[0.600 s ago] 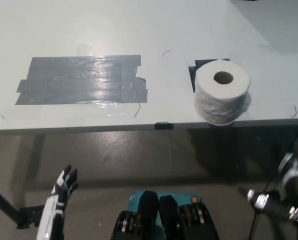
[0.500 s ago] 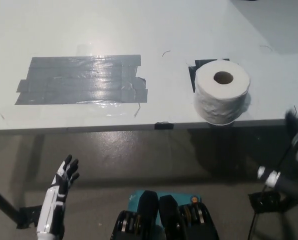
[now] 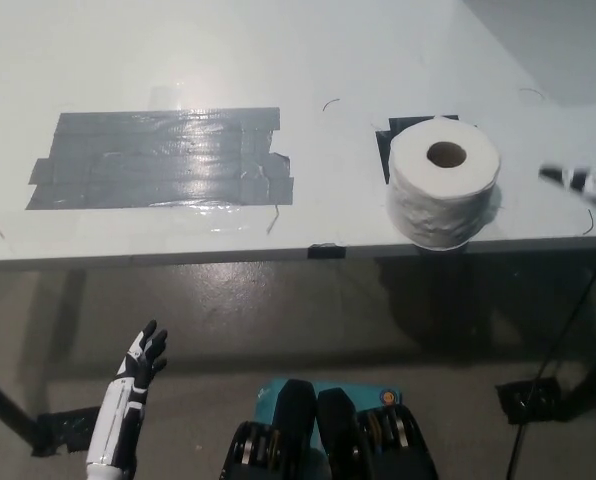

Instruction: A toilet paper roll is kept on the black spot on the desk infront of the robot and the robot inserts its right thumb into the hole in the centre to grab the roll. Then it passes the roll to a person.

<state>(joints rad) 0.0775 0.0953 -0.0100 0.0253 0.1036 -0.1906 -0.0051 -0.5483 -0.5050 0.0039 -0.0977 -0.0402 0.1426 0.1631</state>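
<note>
I see the roll (image 3: 444, 193) upright on the black spot (image 3: 385, 150) near the tabletop (image 3: 308, 60) edge. My right hand (image 3: 581, 181), right of the roll, is blurred; I cannot tell its state. Left hand (image 3: 144, 352) is held in front of the table, fingers apart.

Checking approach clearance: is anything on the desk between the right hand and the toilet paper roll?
Nothing visible does. The right hand shows blurred at the right edge, and the desk between it and the toilet paper roll is bare.

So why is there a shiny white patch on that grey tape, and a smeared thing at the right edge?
Head view: overhead light glares off the glossy grey tape patch; the right hand is motion-blurred at the frame edge; the toilet paper roll and left hand look sharp.
</note>
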